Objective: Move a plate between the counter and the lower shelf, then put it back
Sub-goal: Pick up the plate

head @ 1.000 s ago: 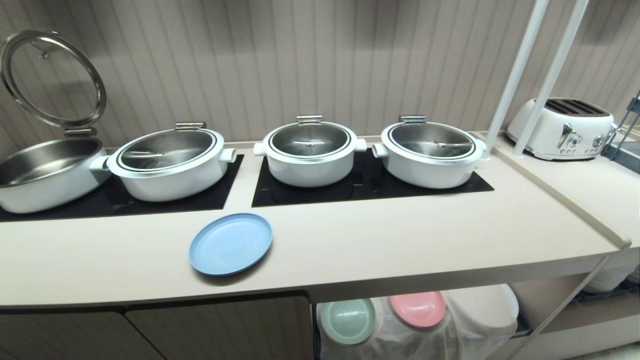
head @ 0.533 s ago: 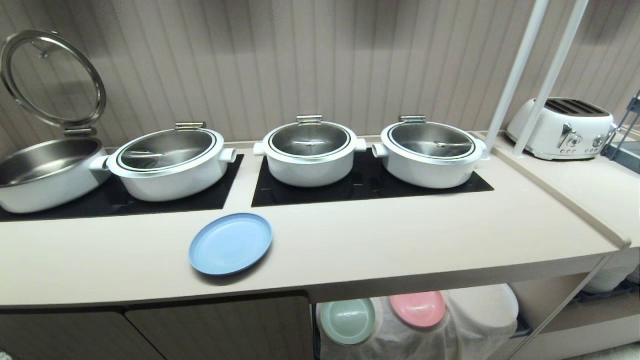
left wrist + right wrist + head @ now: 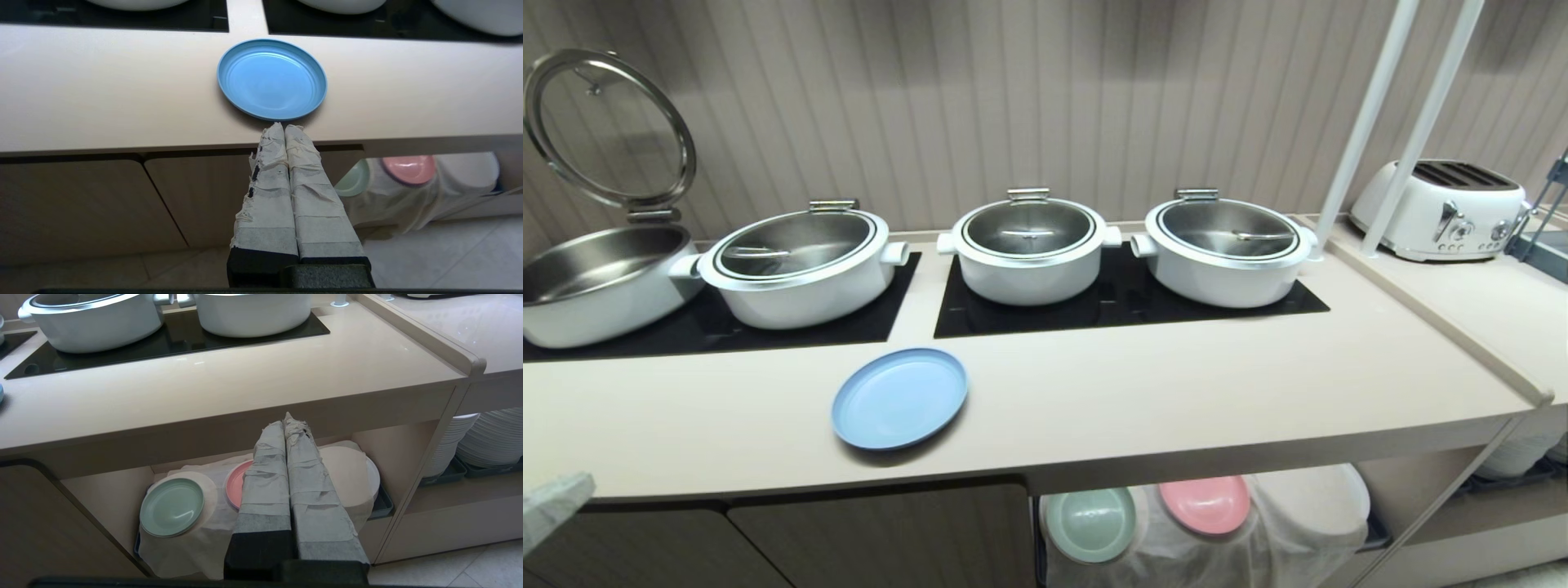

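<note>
Round light-blue matte plate (image 3: 899, 398) near beige counter's (image 3: 1176, 392) front edge, L gripper (image 3: 284, 126) jaws closed, empty, just off plate rim, R gripper (image 3: 286, 421) closed, empty, before lower shelf (image 3: 110, 498).

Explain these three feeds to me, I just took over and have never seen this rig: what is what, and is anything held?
The wide picture is the robot's head camera; the other two look along each arm's taped fingers. The left gripper is shut, empty, and points at the light-blue plate lying on the counter. The right gripper is shut, empty, and faces the lower shelf, where a mint-green plate and a pink plate lie on a white cloth. Four white pots stand behind.
</note>
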